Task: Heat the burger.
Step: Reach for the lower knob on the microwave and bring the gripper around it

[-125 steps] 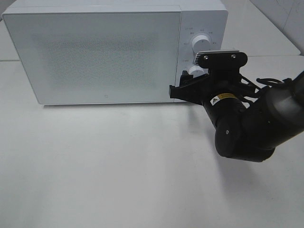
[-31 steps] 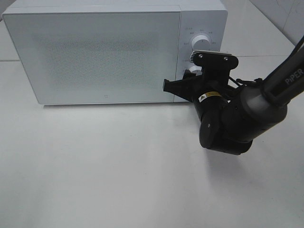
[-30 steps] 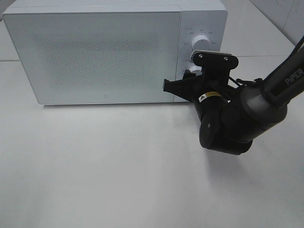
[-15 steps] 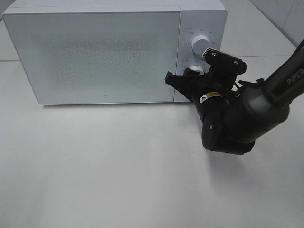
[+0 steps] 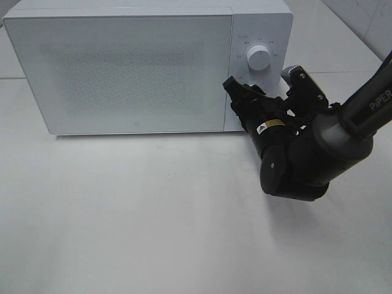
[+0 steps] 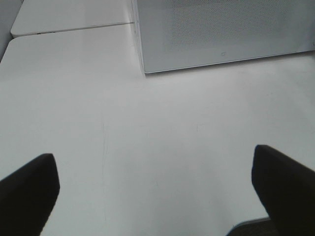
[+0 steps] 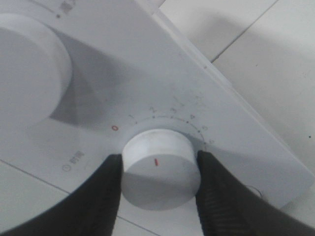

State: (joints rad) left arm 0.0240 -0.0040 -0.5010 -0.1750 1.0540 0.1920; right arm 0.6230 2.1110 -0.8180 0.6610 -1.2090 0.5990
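Looking at the right tool (image 7: 158,158), Sam, what does it have?

It is closed on the lower knob (image 7: 160,169) of the microwave (image 5: 122,67), Jo. The right wrist view shows one dark finger (image 7: 110,194) pressed to each side of that white knob, with the small red mark on the knob's face between them.

And from the high camera?

The black arm reaches in from the right and its tool covers the lower knob at the control panel. The upper knob (image 5: 258,59) stands free just above it. Printed numbers curve around the lower knob, with a red zero at one end, but I cannot tell which number the red mark meets.

What about the left tool (image 6: 157,182)?

Spread wide and holding nothing. Its two dark tips sit at the edges of the left wrist view, with bare white desk (image 6: 147,123) between them and the microwave's lower corner further off. It does not show in the high view.

Where is the burger?

I cannot tell. No view shows it. The microwave door (image 5: 128,92) is shut, and its speckled front lets nothing inside be seen.

Anything else on the desk?

Only the microwave, standing at the far side.
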